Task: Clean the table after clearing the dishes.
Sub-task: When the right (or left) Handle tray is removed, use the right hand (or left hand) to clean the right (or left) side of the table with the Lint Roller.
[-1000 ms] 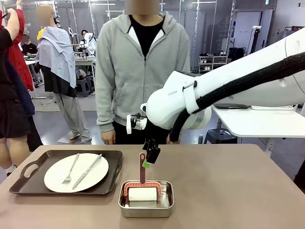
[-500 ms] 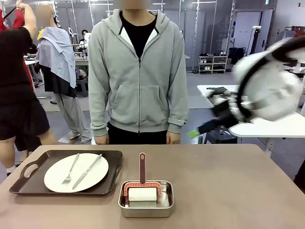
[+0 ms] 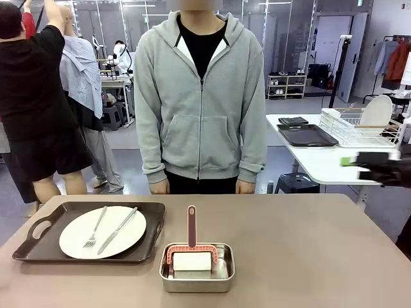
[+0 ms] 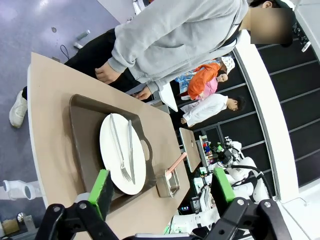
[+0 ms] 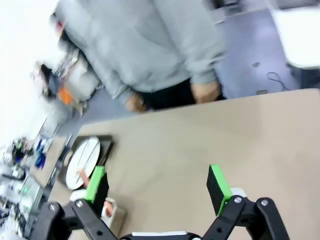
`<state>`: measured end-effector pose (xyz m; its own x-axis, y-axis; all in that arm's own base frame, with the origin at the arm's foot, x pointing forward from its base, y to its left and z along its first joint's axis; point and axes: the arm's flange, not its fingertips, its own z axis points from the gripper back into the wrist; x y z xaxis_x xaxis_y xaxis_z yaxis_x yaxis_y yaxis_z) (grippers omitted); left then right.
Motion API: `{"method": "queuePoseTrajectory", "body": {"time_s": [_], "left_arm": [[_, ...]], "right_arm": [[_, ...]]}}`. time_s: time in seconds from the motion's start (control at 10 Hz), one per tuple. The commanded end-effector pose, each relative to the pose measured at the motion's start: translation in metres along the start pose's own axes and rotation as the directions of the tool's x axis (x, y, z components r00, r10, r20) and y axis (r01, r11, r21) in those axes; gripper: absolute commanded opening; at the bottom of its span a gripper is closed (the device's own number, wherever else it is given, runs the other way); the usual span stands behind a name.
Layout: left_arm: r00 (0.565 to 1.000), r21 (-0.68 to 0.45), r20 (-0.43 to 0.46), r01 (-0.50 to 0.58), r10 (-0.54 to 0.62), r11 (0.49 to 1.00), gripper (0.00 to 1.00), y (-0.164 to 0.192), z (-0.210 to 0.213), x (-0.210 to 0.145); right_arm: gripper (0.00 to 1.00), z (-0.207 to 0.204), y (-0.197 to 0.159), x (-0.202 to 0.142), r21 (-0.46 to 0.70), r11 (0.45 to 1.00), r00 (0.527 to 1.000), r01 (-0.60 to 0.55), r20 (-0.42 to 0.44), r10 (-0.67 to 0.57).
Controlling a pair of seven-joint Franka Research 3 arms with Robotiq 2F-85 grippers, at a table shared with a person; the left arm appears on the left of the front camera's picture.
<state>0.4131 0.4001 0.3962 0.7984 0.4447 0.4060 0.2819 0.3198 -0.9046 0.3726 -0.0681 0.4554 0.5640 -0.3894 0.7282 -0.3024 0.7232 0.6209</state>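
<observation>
On the left of the taupe table (image 3: 308,256) stands a dark handled tray (image 3: 38,240) carrying a white plate (image 3: 74,237), with a steel fork (image 3: 95,230) and knife (image 3: 119,230) lying on it. My right gripper (image 3: 352,160) is a blur at the far right edge, off the table's side. In the right wrist view the right gripper (image 5: 157,185) is open and empty above the table (image 5: 200,135), with the plate (image 5: 84,155) far off. The left gripper (image 4: 162,184) is open and empty, high over the table's end, looking at the plate (image 4: 112,150) on its tray (image 4: 82,130).
A small steel pan (image 3: 196,274) holding a pink-handled roller (image 3: 191,228) sits front centre. A person in a grey hoodie (image 3: 200,102) stands at the far edge, hands down. A white table (image 3: 327,163) at the back right carries a dark tray (image 3: 307,135) and a dish rack (image 3: 356,131).
My right arm has swung away from above the pan to the right edge of the picture. The tray, plate and pan have stayed put.
</observation>
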Motion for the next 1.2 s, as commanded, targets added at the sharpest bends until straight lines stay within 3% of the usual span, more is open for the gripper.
{"method": "queuePoseTrajectory", "body": {"time_s": [0.0, 0.2, 0.3, 0.5, 0.8, 0.9, 1.0, 1.1], "left_arm": [[1.0, 0.008, -0.004, 0.004, -0.004, 1.0, 1.0, -0.002, 0.001, 0.0], [1.0, 0.008, -0.004, 0.004, -0.004, 1.0, 1.0, -0.002, 0.001, 0.0], [1.0, 0.008, -0.004, 0.004, -0.004, 1.0, 1.0, -0.002, 0.001, 0.0], [1.0, 0.008, -0.004, 0.004, -0.004, 1.0, 1.0, -0.002, 0.001, 0.0], [1.0, 0.008, -0.004, 0.004, -0.004, 1.0, 1.0, -0.002, 0.001, 0.0], [1.0, 0.008, -0.004, 0.004, -0.004, 1.0, 1.0, -0.002, 0.001, 0.0], [1.0, 0.008, -0.004, 0.004, -0.004, 1.0, 1.0, -0.002, 0.001, 0.0], [1.0, 0.008, -0.004, 0.004, -0.004, 1.0, 1.0, -0.002, 0.001, 0.0]], "right_arm": [[1.0, 0.052, -0.054, -0.028, 0.032, 0.992, 0.989, 0.121, 0.078, -0.123], [1.0, 0.095, -0.106, -0.006, 0.187, 0.977, 0.994, 0.104, -0.064, -0.094], [1.0, 0.108, -0.12, 0.001, 0.298, 0.953, 0.996, 0.059, -0.078, -0.038], [1.0, 0.12, -0.144, 0.008, 0.382, 0.922, 0.987, 0.067, -0.163, -0.004], [1.0, 0.109, -0.173, 0.019, 0.428, 0.897, 0.954, 0.112, -0.3, 0.025], [1.0, 0.102, -0.179, 0.021, 0.397, 0.91, 0.945, 0.121, -0.327, 0.017], [1.0, 0.093, -0.183, 0.017, 0.449, 0.877, 0.938, 0.168, -0.348, -0.002], [1.0, 0.103, -0.172, 0.018, 0.403, 0.905, 0.958, 0.138, -0.287, -0.019]]}}
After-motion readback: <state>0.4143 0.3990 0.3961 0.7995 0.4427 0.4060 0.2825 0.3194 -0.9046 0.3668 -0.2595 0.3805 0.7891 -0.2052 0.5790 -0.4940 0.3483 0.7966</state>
